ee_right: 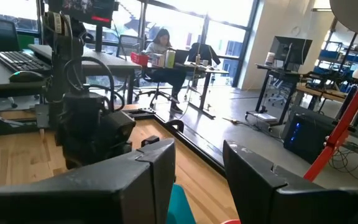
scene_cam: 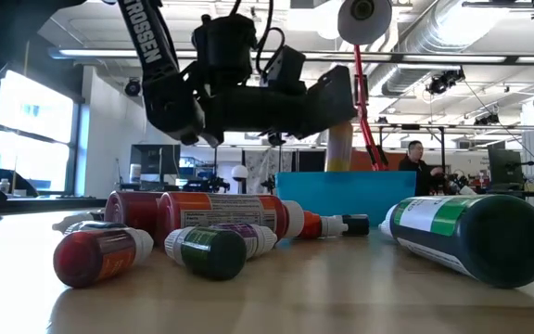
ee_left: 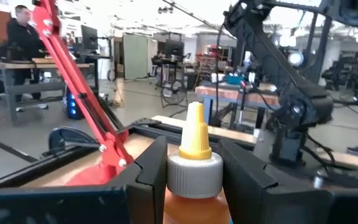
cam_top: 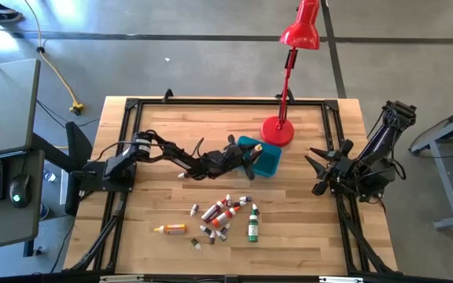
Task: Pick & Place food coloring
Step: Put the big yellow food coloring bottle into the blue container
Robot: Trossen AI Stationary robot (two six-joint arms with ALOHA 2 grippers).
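The jaws of the left gripper [ee_left: 194, 180] pinch an orange dropper bottle [ee_left: 194, 165] held just above the teal tub [cam_top: 267, 159], so the placing step seems in hand and next the right gripper [ee_right: 197, 168] comes in toward the bottle, though for now it waits with jaws spread at the table's right edge.

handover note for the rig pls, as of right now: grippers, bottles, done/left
Left gripper: shut on an orange bottle, held by the teal tub.
Right gripper: open, empty, parked at the table's right edge.
Other bottles: lying in a loose cluster on the table's front half, one orange bottle apart on the left.
Done: one bottle picked.
Left: drop it in the tub, then the cluster.
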